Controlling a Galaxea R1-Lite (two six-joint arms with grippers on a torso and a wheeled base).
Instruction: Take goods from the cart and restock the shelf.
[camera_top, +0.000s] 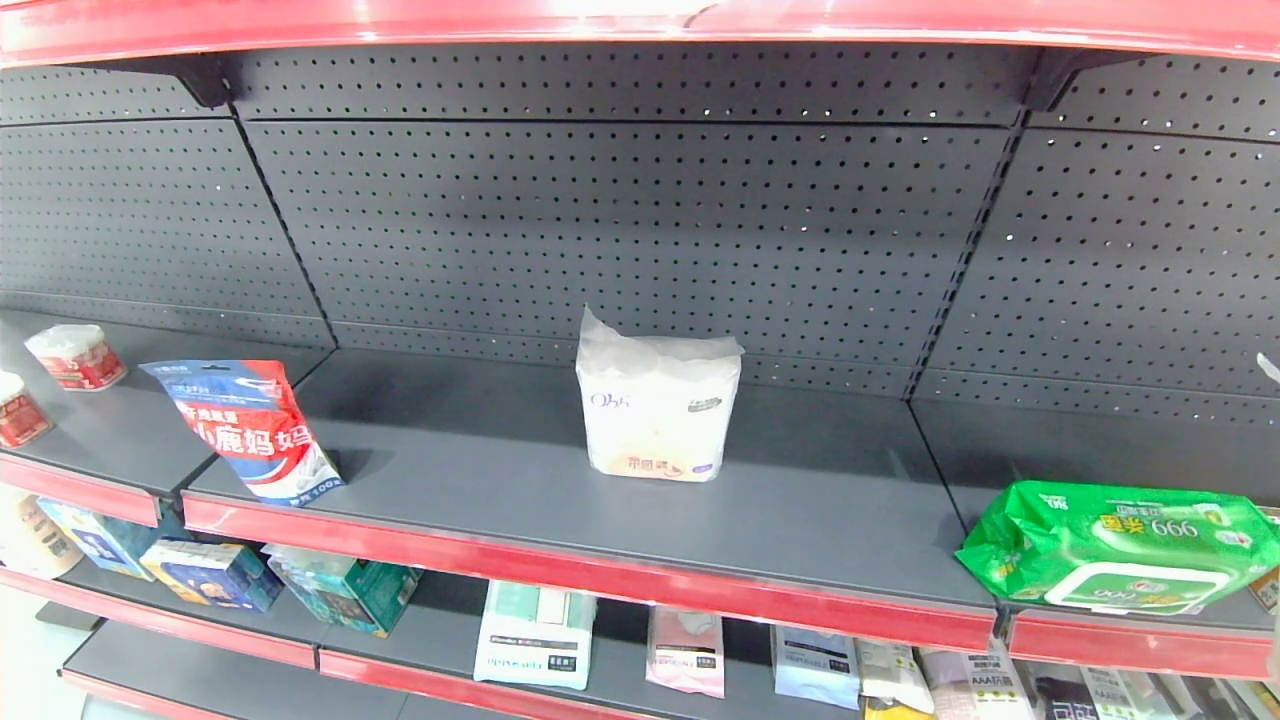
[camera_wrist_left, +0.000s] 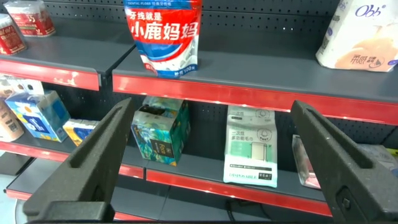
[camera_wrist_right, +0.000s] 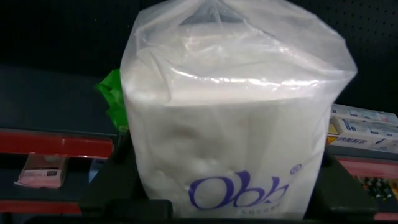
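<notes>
Right gripper (camera_wrist_right: 227, 202) of mine is clamped on a soft pack (camera_wrist_right: 236, 118). It has clear plastic wrap bunched at the top, white paper goods inside, and large purple lettering low on its front. The pack sits between my two dark fingers (camera_wrist_right: 109, 180). Just behind it, to one side, a corner of a green wipes pack (camera_wrist_right: 111, 93) sticks out. Farther off and lower, a pink packet (camera_wrist_right: 40, 171) shows under a red shelf edge.

My left gripper (camera_wrist_left: 210, 112) is spread wide with nothing between its fingers. Straight beyond it, on a lower board, stand a teal box (camera_wrist_left: 160, 129) with a dark printed front and a white pouch (camera_wrist_left: 250, 147) with a green label panel. Above these, on the grey shelf (camera_wrist_left: 261, 68), a red, white and blue pouch (camera_wrist_left: 163, 34) stands at the front edge, with bold white characters across its red band.

Farther along that same board stands a second soft pack (camera_top: 657, 410), upright in the middle. It carries the same purple lettering and a beige band at its foot, and is well apart from the pouch. The green wipes pack lies flat at the board's front edge, with a white flip lid and yellow print on top.
</notes>
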